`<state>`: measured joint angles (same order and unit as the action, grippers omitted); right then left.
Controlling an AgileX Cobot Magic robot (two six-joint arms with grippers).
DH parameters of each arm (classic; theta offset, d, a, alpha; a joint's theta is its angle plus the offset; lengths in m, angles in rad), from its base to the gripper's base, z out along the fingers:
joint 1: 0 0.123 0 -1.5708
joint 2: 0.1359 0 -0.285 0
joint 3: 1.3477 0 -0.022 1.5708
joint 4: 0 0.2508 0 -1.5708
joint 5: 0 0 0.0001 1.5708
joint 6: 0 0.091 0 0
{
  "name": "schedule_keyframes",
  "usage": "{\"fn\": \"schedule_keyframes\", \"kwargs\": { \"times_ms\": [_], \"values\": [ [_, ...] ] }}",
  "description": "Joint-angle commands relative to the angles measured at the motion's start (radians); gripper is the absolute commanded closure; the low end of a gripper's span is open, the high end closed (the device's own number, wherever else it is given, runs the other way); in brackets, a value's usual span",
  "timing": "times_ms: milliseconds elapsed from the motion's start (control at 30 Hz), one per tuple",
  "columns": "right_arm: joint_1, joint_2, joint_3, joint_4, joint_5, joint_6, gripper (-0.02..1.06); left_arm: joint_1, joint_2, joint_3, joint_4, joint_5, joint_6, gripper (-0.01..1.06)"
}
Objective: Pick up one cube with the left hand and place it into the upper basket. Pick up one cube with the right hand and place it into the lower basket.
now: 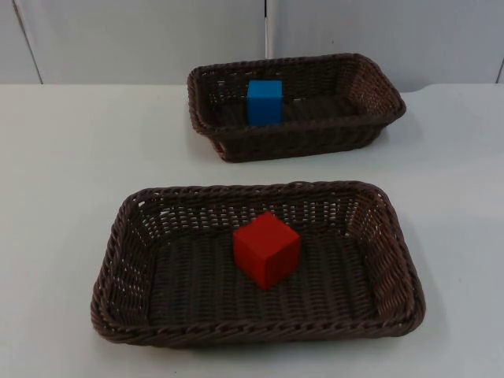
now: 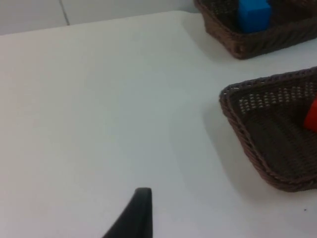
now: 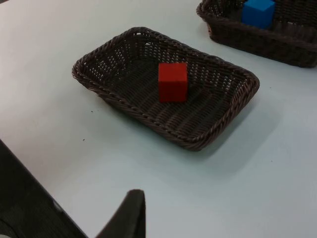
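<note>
A blue cube (image 1: 264,101) sits inside the upper brown wicker basket (image 1: 315,134), toward its left side. A red cube (image 1: 267,249) rests near the middle of the lower basket (image 1: 252,335). Neither cube is held. My left gripper (image 2: 138,213) hovers over bare table to the left of both baskets, with the lower basket (image 2: 257,148) and the blue cube (image 2: 253,15) ahead of it. My right gripper (image 3: 131,213) hangs back over the table, well short of the lower basket (image 3: 198,141) and the red cube (image 3: 173,82).
The white table (image 1: 63,197) spreads around both baskets and ends at the grey partition wall (image 1: 157,39) behind the upper basket. A black surface (image 3: 25,198) borders the table close to my right gripper.
</note>
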<state>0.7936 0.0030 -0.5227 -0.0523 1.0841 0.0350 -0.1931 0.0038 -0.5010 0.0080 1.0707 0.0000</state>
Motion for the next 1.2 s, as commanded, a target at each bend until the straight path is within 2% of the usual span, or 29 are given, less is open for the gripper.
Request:
{"fn": "schedule_keyframes", "kwargs": {
  "times_ms": [0,433,900,1033,1167],
  "values": [
    [-0.005,-0.003,0.007,-0.002,-0.006,0.002,-0.01,0.038,-0.004,0.005,0.003,0.003,0.0,0.0],
    [-0.005,-0.003,0.007,-0.002,-0.006,0.002,-0.01,0.167,-0.004,0.005,0.003,0.003,0.0,0.0],
    [-0.007,-0.003,0.007,-0.002,-0.006,0.002,-0.01,0.172,-0.004,0.005,0.003,0.003,0.0,0.0],
    [-0.047,-0.003,0.007,-0.002,-0.006,0.002,-0.01,0.172,-0.004,0.005,0.003,0.003,0.0,0.0],
    [-0.133,-0.003,0.007,-0.002,-0.006,0.002,-0.01,0.172,-0.004,0.005,0.003,0.003,0.0,0.0]
  ]
}}
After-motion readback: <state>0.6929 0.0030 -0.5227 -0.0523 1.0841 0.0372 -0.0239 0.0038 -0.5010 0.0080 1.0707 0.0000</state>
